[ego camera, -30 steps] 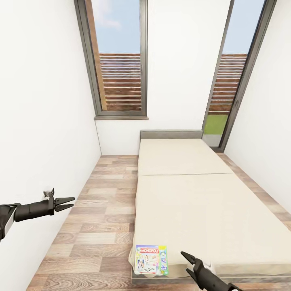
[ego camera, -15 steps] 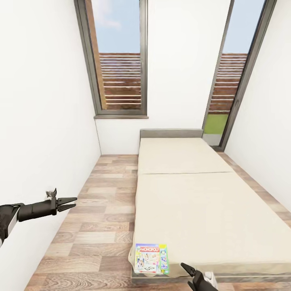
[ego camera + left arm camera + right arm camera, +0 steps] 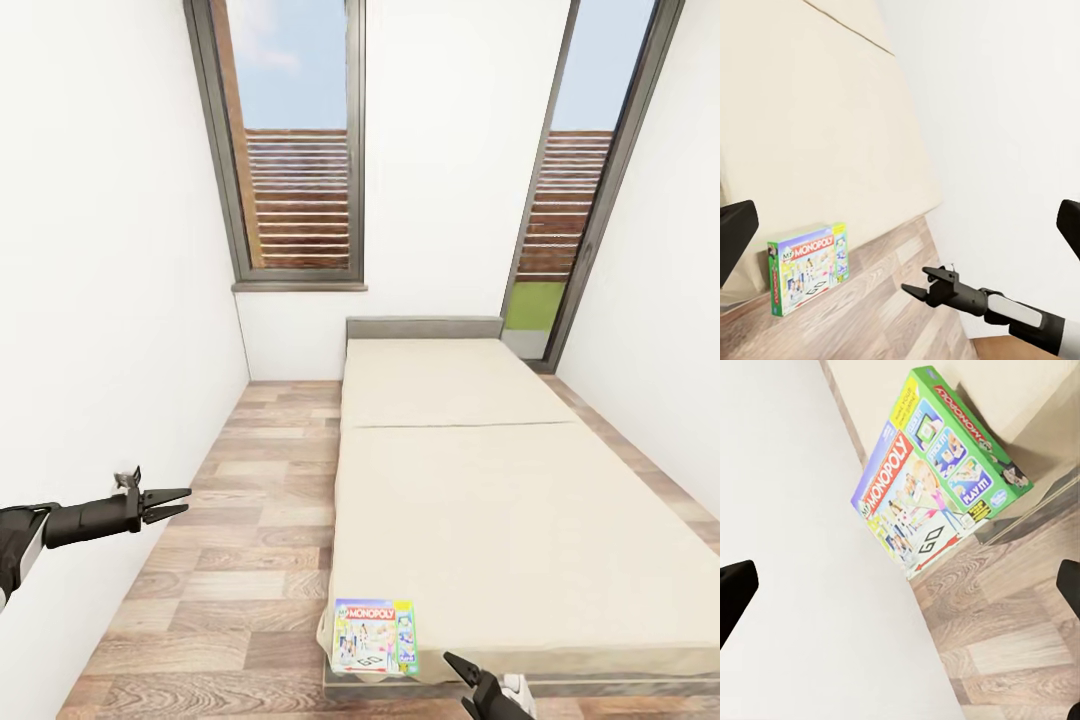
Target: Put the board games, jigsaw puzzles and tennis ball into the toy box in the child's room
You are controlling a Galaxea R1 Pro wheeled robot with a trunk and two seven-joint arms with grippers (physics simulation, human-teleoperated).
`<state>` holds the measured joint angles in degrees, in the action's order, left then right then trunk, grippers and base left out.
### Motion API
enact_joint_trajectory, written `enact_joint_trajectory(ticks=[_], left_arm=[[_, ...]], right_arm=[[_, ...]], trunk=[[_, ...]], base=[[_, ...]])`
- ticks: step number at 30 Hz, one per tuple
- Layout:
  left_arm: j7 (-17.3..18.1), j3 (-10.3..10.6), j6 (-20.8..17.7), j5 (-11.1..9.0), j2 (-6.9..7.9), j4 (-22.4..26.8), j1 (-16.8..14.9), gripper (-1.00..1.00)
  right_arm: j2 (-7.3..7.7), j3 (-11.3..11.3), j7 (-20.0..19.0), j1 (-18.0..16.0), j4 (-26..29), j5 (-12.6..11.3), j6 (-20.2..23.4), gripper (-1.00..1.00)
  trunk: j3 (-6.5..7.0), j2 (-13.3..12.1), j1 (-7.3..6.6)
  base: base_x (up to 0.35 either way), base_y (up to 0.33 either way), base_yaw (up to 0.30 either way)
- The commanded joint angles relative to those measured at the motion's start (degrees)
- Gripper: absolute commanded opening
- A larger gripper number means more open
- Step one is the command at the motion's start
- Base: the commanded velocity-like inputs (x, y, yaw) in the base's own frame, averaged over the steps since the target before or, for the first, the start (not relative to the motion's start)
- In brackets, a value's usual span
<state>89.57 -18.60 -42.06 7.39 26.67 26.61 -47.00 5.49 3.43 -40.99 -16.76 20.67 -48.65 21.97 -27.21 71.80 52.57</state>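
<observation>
**Bed ahead, game box at its near corner**

The Monopoly box (image 3: 374,637) lies flat on the near left corner of the bed (image 3: 500,500), just left of and a little beyond the right gripper (image 3: 470,680), which sits at the bed's foot edge. The left gripper (image 3: 165,503) hangs well to the left of the box, over the floor (image 3: 240,560) between bed and left wall (image 3: 100,300). Beyond both grippers the bed runs away to the far wall, headboard (image 3: 424,329) against it, a window (image 3: 290,150) above the floor strip to the left
</observation>
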Motion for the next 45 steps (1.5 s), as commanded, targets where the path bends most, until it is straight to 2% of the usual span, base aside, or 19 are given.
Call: enact_joint_trajectory(ticks=[1,9,19,32,45], left_arm=[[0.4,-0.3,-0.6,0.6,-0.04,0.0,0.0,1.0],[0.4,-0.3,-0.7,0.6,-0.04,0.0,0.0,1.0],[0.4,-0.3,-0.7,0.6,-0.04,0.0,0.0,1.0],[0.4,-0.3,-0.7,0.6,-0.1,0.0,0.0,1.0],[0.4,-0.4,-0.7,0.6,-0.58,0.0,0.0,1.0]], right_arm=[[-0.04,0.2,-0.1,0.0,0.0,-0.3,0.4,1.0],[-1.46,0.5,-0.4,0.0,-0.3,-0.9,-2.4,1.0],[-1.75,0.8,-0.4,0.0,-2.9,-1.2,-2.8,1.0],[-2.78,0.5,0.4,0.0,-3.4,-0.7,-6.2,1.0],[-3.08,0.3,1.0,0.0,-3.4,-0.6,-6.9,1.0]], trunk=[[-0.24,0.5,0.23],[-1.68,3.7,1.98],[-3.48,7.7,4.18],[-5.81,12.9,7.03],[-8.14,18.1,9.89]], base=[[0.0,0.0,0.0],[0.0,0.0,0.0],[0.0,0.0,0.0],[0.0,0.0,0.0],[0.0,0.0,0.0]])
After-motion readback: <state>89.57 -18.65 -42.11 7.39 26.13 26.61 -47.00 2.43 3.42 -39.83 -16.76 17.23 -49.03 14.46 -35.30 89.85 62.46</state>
